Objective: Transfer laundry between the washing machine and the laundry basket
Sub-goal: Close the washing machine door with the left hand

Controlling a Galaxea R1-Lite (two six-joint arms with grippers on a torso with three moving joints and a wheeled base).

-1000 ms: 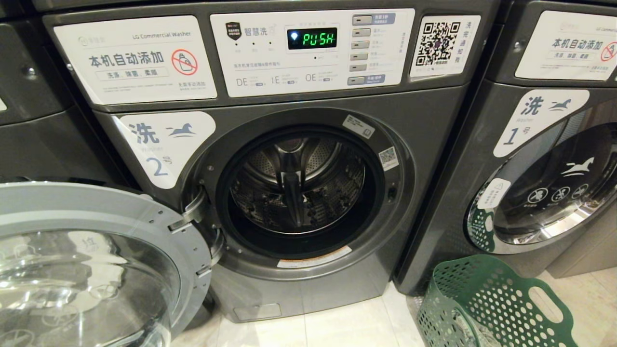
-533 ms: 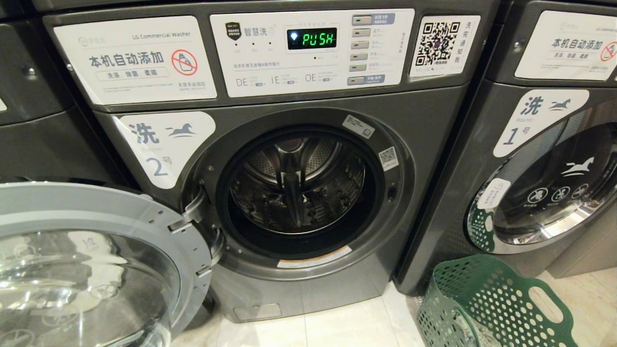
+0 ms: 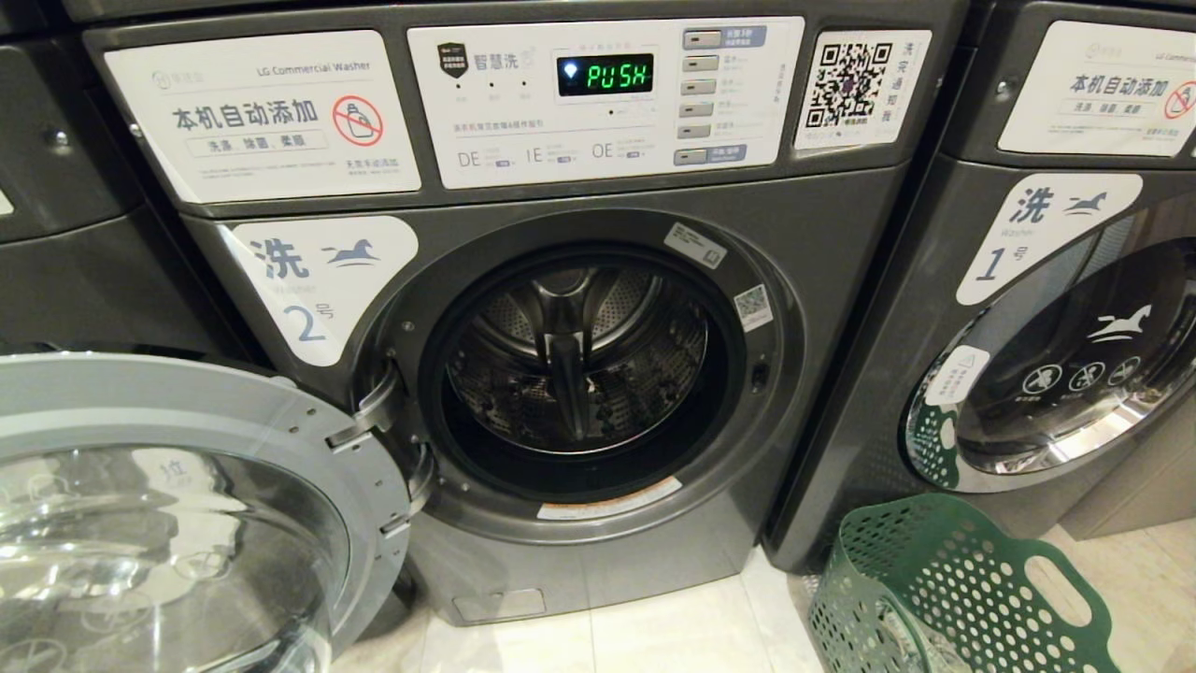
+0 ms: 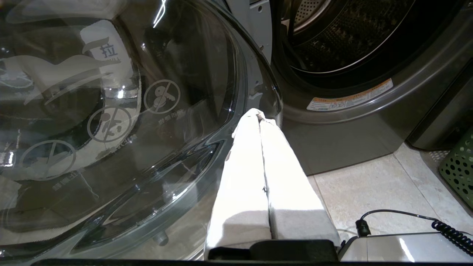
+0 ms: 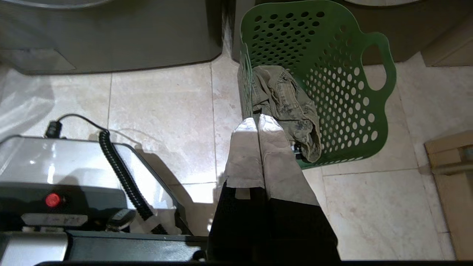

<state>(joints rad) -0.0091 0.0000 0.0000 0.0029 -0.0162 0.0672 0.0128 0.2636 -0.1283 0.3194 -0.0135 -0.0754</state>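
The washing machine (image 3: 822, 280) labelled "2" fills the head view, its round glass door (image 3: 177, 523) swung wide open to the left and its drum (image 3: 575, 360) bare. The green laundry basket (image 3: 944, 589) stands on the floor at the lower right. In the right wrist view the laundry (image 5: 286, 105), a crumpled grey-olive garment, lies inside the basket (image 5: 332, 48). My right gripper (image 5: 258, 123) hangs shut and empty over the basket's near rim. My left gripper (image 4: 258, 114) is shut and empty beside the open door (image 4: 111, 111). Neither arm shows in the head view.
A like machine labelled "1" (image 3: 1074, 280) stands to the right with its door closed, right behind the basket. Another machine (image 3: 56, 187) is at the left. My base with a coiled black cable (image 5: 122, 173) sits on the pale tiled floor (image 5: 159, 111). A cardboard box (image 5: 451, 162) lies right of the basket.
Nothing has visibly changed in the head view; the machine, door and basket stay put.
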